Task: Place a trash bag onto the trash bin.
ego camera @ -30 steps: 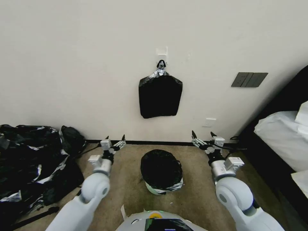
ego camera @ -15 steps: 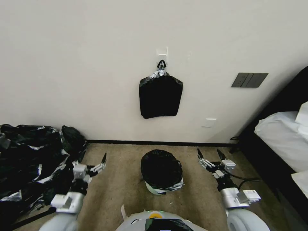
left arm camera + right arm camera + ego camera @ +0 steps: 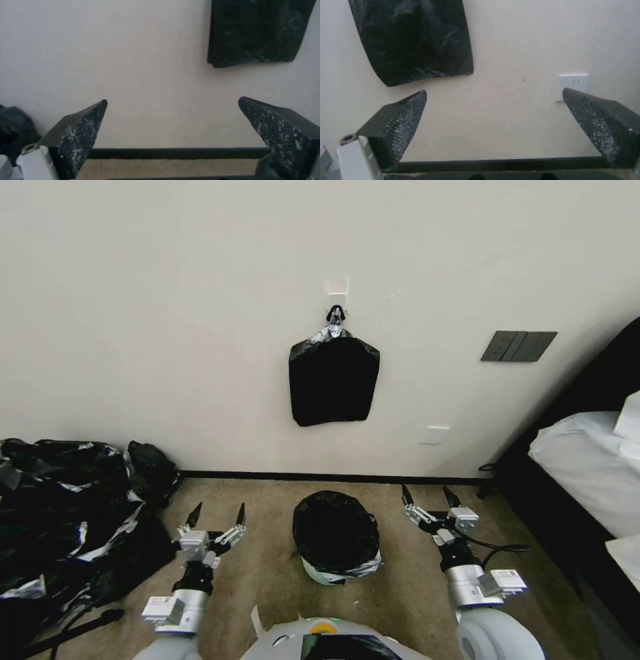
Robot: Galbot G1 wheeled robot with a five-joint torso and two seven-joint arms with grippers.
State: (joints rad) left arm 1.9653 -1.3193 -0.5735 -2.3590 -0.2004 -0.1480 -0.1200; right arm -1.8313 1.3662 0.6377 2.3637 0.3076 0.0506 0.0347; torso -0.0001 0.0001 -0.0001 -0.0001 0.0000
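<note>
Black, thin plastic of the trash bag point(image 3: 335, 530) already drapes the trash bin point(image 3: 320, 573) at my twelve o'clock (light, slippery stuff, I'd pinch its rim), while left gripper point(image 3: 217, 517) and right gripper point(image 3: 427, 497) flank it, spread wide, empty.

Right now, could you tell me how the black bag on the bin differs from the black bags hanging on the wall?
The trash bag is spread open and wrinkled over the trash bin on the carpet, between the open left pincer and the open right pincer. The hanging stack of bags lies flat and rectangular against the wall, held by a clip at its top. Both are glossy black plastic.
</note>
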